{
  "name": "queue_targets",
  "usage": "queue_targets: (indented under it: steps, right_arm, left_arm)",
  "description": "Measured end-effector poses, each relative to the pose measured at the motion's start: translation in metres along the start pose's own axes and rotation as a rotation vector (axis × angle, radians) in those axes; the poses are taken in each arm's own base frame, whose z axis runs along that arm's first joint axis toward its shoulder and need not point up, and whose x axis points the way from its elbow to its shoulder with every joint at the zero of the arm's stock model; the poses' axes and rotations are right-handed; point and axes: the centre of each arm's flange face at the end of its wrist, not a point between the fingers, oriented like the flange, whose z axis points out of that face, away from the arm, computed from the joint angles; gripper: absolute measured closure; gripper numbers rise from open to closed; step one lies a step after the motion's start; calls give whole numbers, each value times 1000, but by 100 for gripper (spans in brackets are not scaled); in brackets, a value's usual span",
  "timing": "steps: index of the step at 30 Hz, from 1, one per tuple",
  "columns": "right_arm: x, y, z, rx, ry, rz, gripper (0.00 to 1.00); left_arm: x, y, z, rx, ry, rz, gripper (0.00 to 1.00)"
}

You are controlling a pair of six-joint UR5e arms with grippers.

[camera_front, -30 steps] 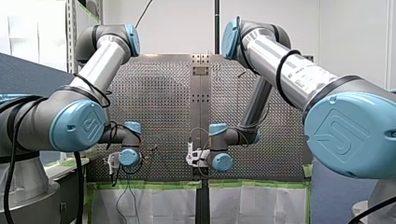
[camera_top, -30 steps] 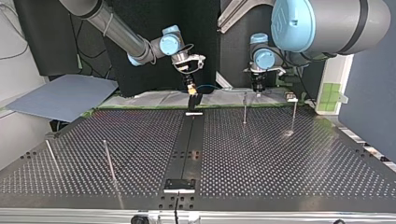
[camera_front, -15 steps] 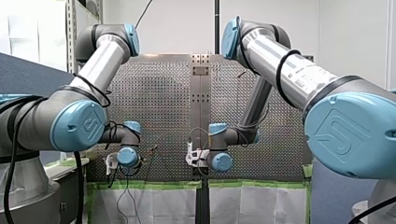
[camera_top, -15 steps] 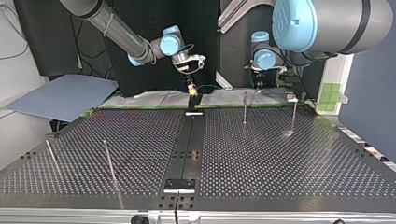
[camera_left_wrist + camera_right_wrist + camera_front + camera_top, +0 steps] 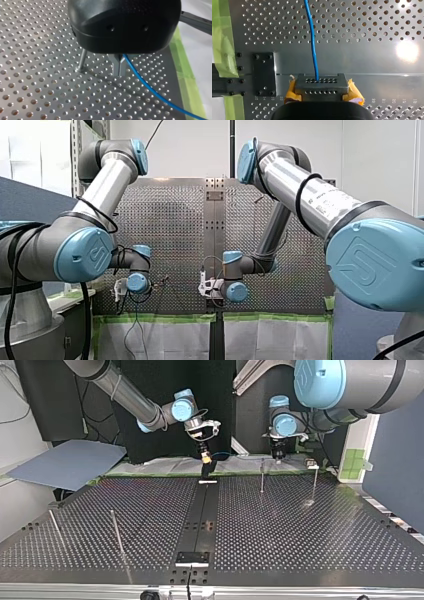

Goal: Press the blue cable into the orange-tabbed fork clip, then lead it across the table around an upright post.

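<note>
You have my left gripper [image 5: 119,70] and my right gripper [image 5: 322,83] clenched on the blue cable [image 5: 312,40], stretched taut for pressing into the fork clip [image 5: 208,468].

In the top view, my right gripper [image 5: 204,459] hangs over the far end of the surface's [image 5: 300,540] middle strip [image 5: 200,520]. My left gripper [image 5: 278,454] hangs further to the view's right, just beside a post [image 5: 262,476]. The cable [image 5: 222,453] spans between both grippers.
</note>
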Motion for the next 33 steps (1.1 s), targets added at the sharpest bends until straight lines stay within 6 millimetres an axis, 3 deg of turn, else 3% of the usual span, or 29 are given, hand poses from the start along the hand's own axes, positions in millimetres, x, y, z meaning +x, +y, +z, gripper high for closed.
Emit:
queue_targets:
  steps: [27, 33]
  right_arm:
    - [-1, 13, 3, -25, 10, 4, 100]
    - [-14, 17, 8, -28, -1, 7, 100]
  left_arm:
    - [-14, -5, 19, 47, -87, -79, 100]
    - [-22, -5, 29, 54, -88, -95, 100]
